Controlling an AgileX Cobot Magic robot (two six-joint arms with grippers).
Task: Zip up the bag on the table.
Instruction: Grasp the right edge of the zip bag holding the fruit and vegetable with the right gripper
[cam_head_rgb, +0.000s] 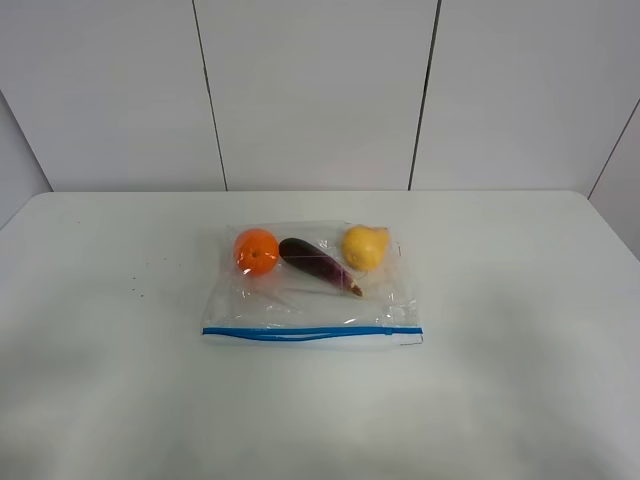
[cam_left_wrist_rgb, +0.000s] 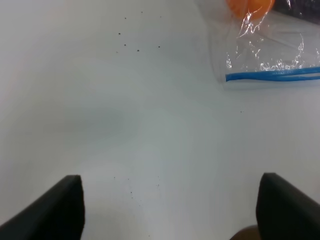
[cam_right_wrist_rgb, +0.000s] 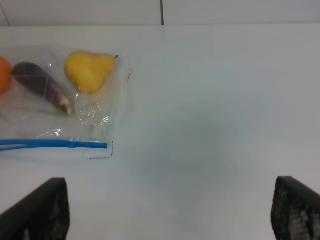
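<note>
**Exterior high view.** The bag, of clear crinkled plastic, lies flat near the middle of the white table. Its long axis runs left to right. The blue zipper strip lies along the bag's near edge. Inside, toward the far edge, an orange, an eggplant and a pear lie in a row. The eggplant is angled, with its stem end toward the near right. Neither arm enters this view.

**Left wrist view.** The left gripper has its two dark fingers spread wide. It holds and touches nothing, with bare tabletop between the fingers. Only one corner of the bag shows, well apart from the fingers. The orange is cut off at the frame edge.

**Right wrist view.** The right gripper is likewise spread wide, with nothing between its fingers. It is well clear of the bag. The bag's pear end and one end of the strip are visible. The orange is mostly cut off.
</note>
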